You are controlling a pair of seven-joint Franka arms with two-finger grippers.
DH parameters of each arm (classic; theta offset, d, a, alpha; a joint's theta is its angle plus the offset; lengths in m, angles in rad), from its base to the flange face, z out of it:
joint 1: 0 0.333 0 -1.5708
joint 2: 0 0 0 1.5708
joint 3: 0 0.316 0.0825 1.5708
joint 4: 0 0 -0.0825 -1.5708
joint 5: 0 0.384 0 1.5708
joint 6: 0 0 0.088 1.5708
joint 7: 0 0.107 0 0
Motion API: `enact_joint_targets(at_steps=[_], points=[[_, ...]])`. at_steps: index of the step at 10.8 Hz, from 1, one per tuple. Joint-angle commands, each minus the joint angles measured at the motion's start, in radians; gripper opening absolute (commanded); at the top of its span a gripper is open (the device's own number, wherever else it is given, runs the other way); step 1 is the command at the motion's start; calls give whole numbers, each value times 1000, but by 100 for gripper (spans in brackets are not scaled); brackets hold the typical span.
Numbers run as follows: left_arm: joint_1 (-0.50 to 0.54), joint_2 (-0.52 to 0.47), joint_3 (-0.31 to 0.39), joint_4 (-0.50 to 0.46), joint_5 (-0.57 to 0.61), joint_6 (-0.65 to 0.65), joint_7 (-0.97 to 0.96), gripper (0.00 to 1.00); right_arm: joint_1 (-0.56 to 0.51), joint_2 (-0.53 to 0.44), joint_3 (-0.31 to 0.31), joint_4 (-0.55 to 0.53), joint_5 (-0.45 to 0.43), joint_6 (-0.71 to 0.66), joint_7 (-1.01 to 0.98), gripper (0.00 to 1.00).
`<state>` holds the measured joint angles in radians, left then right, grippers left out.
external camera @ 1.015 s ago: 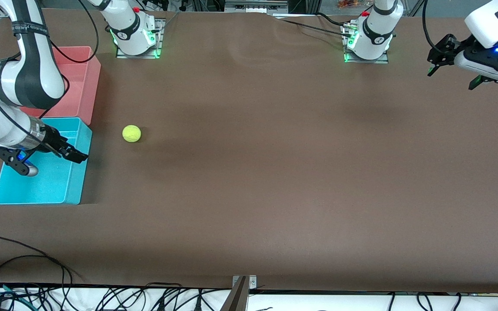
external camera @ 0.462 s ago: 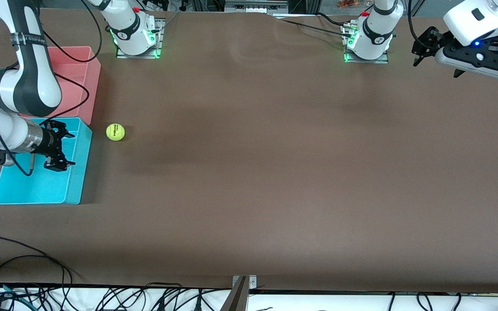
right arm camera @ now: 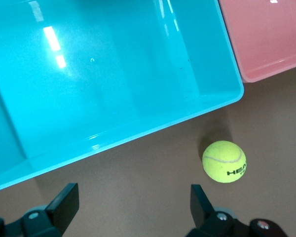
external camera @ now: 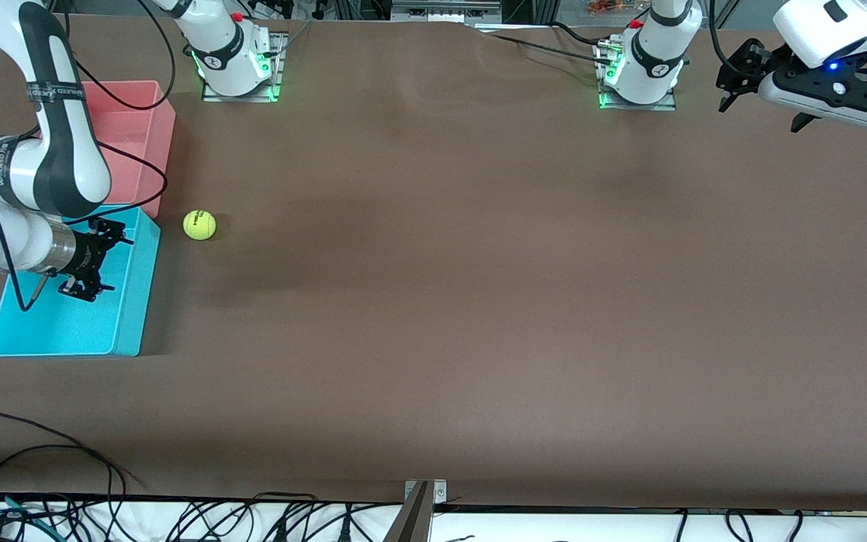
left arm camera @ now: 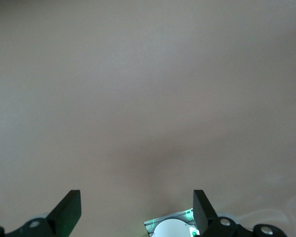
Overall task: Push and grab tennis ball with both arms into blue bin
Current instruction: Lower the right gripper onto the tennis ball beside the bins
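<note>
The yellow-green tennis ball (external camera: 199,225) (right arm camera: 224,161) rests on the brown table beside the blue bin (external camera: 65,325) (right arm camera: 113,74), a small gap from the bin's corner closest to the pink bin. My right gripper (external camera: 104,263) (right arm camera: 133,190) hangs open and empty over the blue bin's wall on the ball's side. Its fingers (right arm camera: 64,200) stand wide apart over bare table. My left gripper (external camera: 759,117) (left arm camera: 136,197) waits open and empty, up in the air over the left arm's end of the table, close to that arm's base (external camera: 640,75). The blue bin holds nothing.
A pink bin (external camera: 140,124) (right arm camera: 266,34) of the same size stands against the blue bin, farther from the front camera. The right arm's base (external camera: 236,68) stands near it. Cables (external camera: 42,452) lie along the table's front edge.
The ball has rolled toward the blue bin and stopped beside it. My right gripper has turned and drawn back over the bin. My left gripper has shifted slightly toward its base.
</note>
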<state>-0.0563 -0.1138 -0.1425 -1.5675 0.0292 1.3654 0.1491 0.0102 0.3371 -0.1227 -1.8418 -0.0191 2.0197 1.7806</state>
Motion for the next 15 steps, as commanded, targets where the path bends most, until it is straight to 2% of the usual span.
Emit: enact_joint_targets(at_steps=[1,3,5,6,8,10,13,15], points=[[0,11,-25,43,-3,-28,-16,100,30,-9,9,-36,-32,-4,66,100],[3,11,-16,44,-14,-28,-16,100,33,-50,23,-114,-27,42,53,100],[3,11,-17,44,-8,-28,-16,100,34,-124,29,-242,-27,135,52,100],[0,11,-17,44,-5,-28,-16,100,34,-133,52,-275,-25,161,52,100],[-4,17,-25,69,9,-26,-16,100,34,-139,60,-321,-25,198,62,100],[-2,14,-19,80,5,-26,-16,100,34,-180,61,-454,-30,327,57,100],[-5,13,56,61,1,-26,-16,100,36,-187,81,-519,-31,363,56,100],[-109,14,206,54,-6,-25,-19,100,40,-205,84,-579,-33,413,57,100]])
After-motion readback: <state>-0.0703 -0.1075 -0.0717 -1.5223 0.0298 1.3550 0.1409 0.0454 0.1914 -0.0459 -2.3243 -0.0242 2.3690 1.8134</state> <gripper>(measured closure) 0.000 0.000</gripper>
